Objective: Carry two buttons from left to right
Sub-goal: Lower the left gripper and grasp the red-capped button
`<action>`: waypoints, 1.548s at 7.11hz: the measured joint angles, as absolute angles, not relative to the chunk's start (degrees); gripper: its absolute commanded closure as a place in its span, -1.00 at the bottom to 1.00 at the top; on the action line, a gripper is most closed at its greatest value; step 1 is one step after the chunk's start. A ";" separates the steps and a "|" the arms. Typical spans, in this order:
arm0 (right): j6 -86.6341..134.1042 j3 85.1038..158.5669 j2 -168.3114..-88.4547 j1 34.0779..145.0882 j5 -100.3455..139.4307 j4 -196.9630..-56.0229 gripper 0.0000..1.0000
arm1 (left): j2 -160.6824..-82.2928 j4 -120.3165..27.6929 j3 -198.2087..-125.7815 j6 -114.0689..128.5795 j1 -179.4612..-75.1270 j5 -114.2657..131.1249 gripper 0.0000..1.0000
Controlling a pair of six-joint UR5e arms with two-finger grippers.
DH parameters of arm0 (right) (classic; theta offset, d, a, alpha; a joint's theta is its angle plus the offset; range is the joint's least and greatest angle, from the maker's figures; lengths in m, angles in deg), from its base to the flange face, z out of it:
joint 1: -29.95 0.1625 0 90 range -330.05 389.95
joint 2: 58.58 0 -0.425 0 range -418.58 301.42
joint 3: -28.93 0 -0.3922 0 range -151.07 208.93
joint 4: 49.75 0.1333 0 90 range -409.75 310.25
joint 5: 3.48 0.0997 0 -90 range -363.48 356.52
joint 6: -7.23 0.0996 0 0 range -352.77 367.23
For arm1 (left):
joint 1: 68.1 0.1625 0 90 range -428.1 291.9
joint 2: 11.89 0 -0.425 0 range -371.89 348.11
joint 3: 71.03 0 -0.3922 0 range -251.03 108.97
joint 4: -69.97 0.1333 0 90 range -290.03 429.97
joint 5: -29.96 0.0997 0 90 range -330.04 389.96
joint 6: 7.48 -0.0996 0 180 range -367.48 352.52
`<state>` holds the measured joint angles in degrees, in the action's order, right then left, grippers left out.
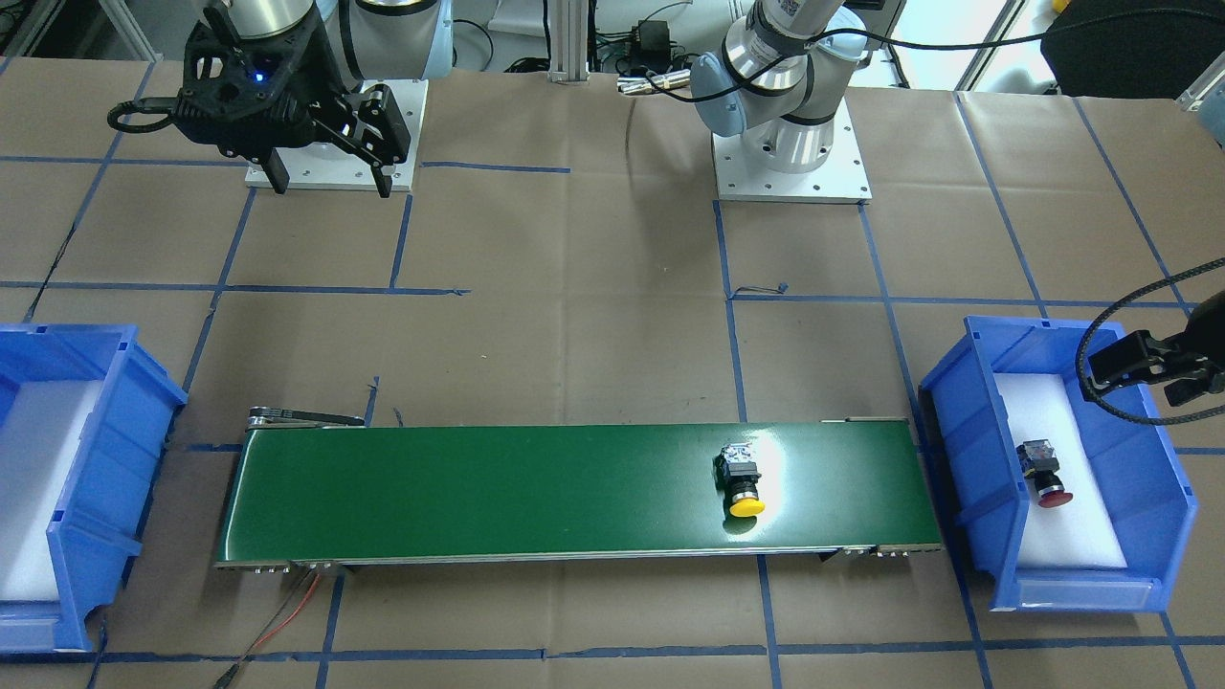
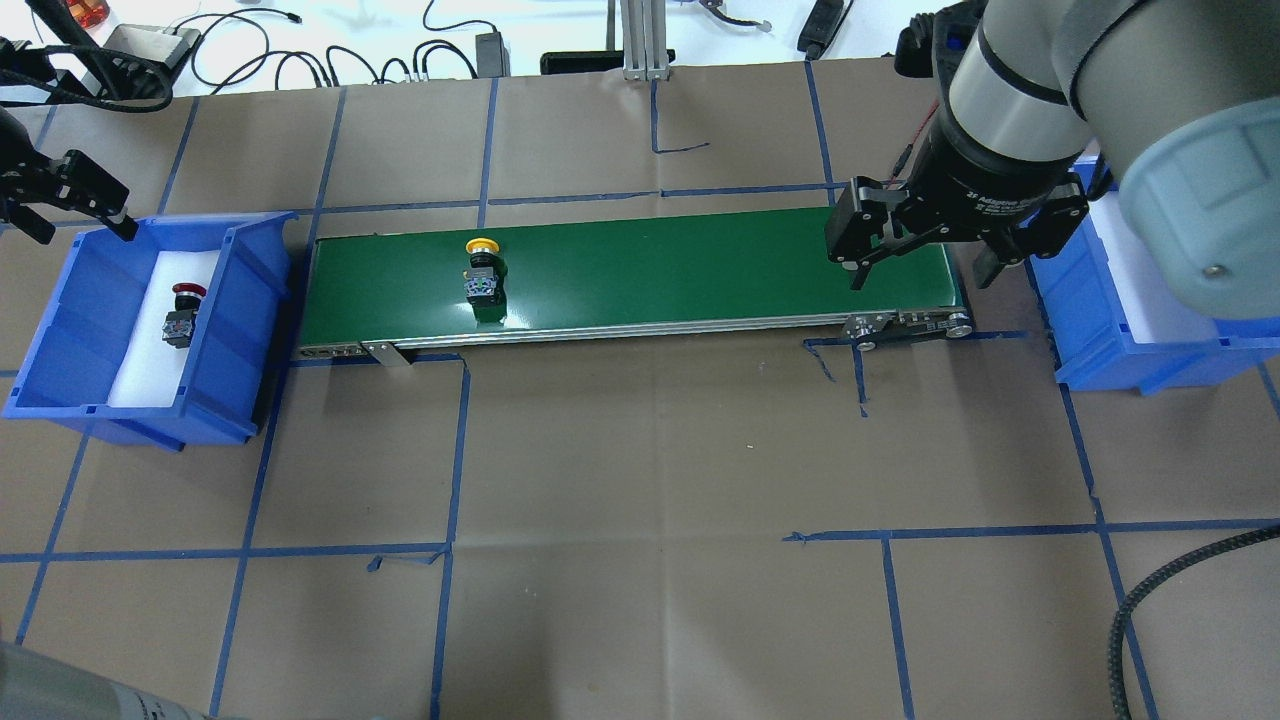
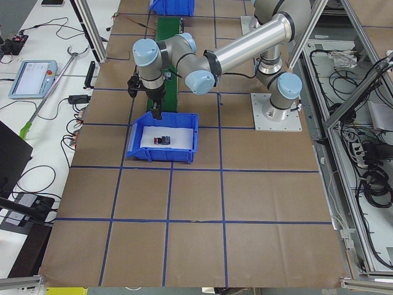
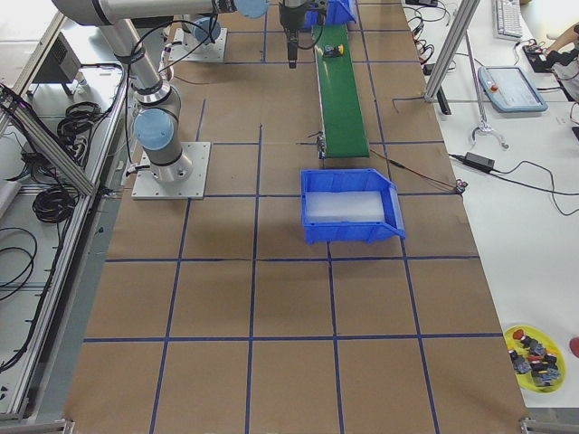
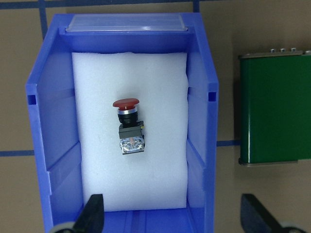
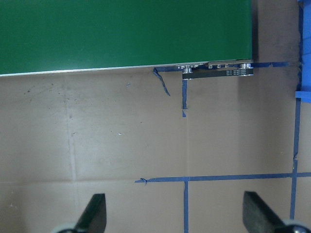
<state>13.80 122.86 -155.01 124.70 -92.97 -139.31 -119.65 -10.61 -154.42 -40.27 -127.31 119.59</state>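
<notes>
Foam (image 5: 97, 87) in the left bin (image 5: 53, 126) is occupied by the red button (image 5: 129, 124); the yellow button (image 2: 483, 270) is laid on the belt (image 2: 700, 260) near that bin. The left gripper (image 5: 175, 213) and the right gripper (image 2: 920, 278) are held released.

A glossy green belt (image 1: 526, 488), matt brown paper (image 1: 574, 335), a foam-lined blue plastic bin (image 5: 53, 145) and a metal-collared red button (image 5: 129, 124) are seen.
</notes>
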 measured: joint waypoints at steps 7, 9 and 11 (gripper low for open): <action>13.80 121.64 -154.45 124.70 -92.91 -139.25 -1.00 | -127.23 12.72 -166.30 -41.82 -125.66 118.90 -0.99; 13.75 121.74 -154.42 124.70 -92.94 -139.22 -1.00 | -129.03 17.16 -167.87 -41.74 -125.75 118.91 -0.99; 13.74 121.74 -154.34 124.70 -92.95 -139.22 -1.00 | -130.58 18.69 -168.17 -41.71 -125.88 118.89 -0.42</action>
<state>13.74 121.74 -154.34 124.70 -92.95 -139.22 -130.58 18.69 -168.17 -41.71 -125.88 118.89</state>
